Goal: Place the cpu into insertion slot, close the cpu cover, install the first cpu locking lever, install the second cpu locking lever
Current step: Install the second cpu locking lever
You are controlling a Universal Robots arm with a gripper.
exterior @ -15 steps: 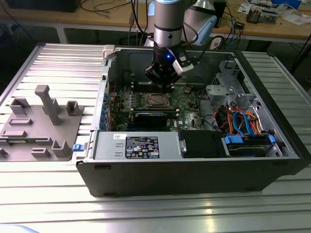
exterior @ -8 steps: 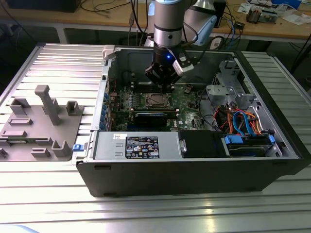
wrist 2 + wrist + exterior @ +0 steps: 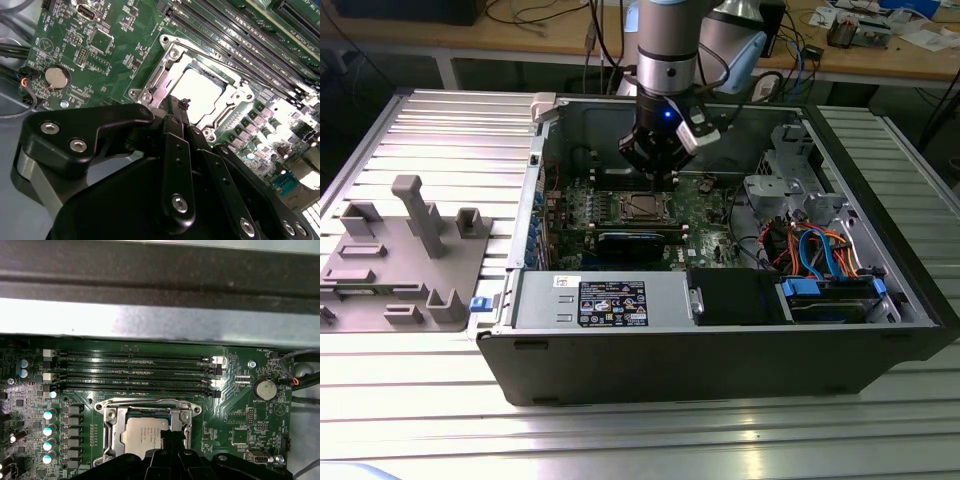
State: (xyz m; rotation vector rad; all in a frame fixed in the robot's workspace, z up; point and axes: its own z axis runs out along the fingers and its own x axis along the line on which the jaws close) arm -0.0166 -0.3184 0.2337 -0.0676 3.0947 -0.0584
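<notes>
The cpu (image 3: 146, 434) sits in its socket on the green motherboard (image 3: 115, 55), with the cpu cover (image 3: 160, 82) lying closed around it. My hand (image 3: 182, 106) hovers just above the socket's edge, fingers pressed together and clenched on nothing, inside the open computer case (image 3: 720, 350) on the desk (image 3: 640, 440).
</notes>
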